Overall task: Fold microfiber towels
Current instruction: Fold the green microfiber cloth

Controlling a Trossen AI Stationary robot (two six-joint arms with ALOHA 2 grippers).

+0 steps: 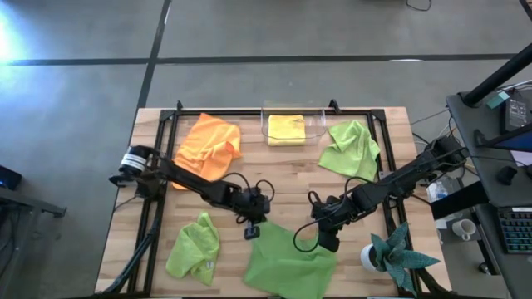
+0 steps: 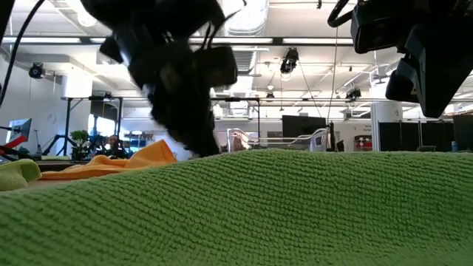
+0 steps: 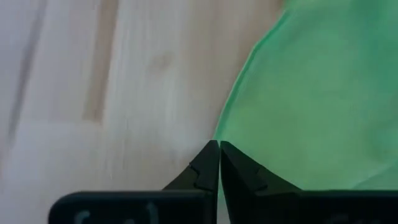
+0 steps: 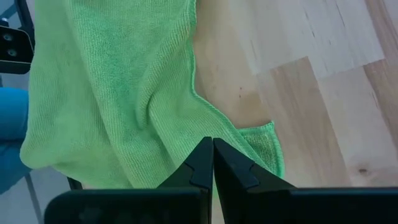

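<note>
We see the table (image 1: 274, 187), a pale wood top with a black frame. Taking the high view as our clock, with its top as twelve, the big green towel (image 1: 291, 259) lies spread at six, reaching the near edge. The orange towel (image 1: 208, 145) is bunched at ten and a green towel (image 1: 350, 149) lies crumpled at two. Another green towel (image 1: 194, 247) sits rumpled at eight. At twelve the clear bin (image 1: 293, 126) holds the folded yellow towel (image 1: 287, 129). The plant (image 1: 395, 253) in its white pot stands at four.

Both arms reach in toward the big green towel. The left gripper (image 3: 219, 148) is at that towel's eleven o'clock corner, its fingers pressed together with their tips at the cloth's edge; we cannot be sure any cloth is caught between them. The right gripper (image 4: 212, 143) is at the towel's one o'clock edge, fingers likewise pressed together, their tips over a folded-over hem; whether the hem is pinched we cannot tell. In the low view the big green towel fills the foreground, with both grippers above it.
</note>
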